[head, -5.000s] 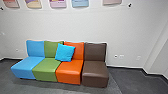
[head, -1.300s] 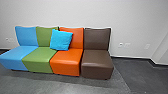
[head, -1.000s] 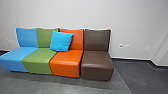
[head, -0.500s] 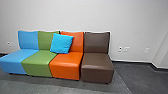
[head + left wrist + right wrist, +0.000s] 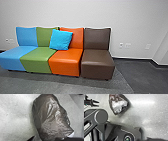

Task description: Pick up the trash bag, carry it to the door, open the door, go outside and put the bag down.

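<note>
Head view: row of four armless seats along a pale wall [image 5: 135, 20], from left to right blue [image 5: 15, 56], green [image 5: 38, 57], orange [image 5: 67, 60] and brown [image 5: 97, 61]. Turquoise cushion [image 5: 61, 40] tilted against the backs of the green and orange seats. To the right of the brown seat, wall plates [image 5: 128, 45] low on the wall. On the near side, grey floor [image 5: 45, 85], with a darker area at right.

Wrist views: trash bag [image 5: 51, 117], dark, glossy and wrinkled, on the speckled floor, with white material visible at one edge. Left gripper [image 5: 99, 104] near the bag, fingers spread, nothing between them. Right gripper [image 5: 157, 139]: state impossible to tell. Robot base [image 5: 125, 131] near the bag, with bare floor between the two.
</note>
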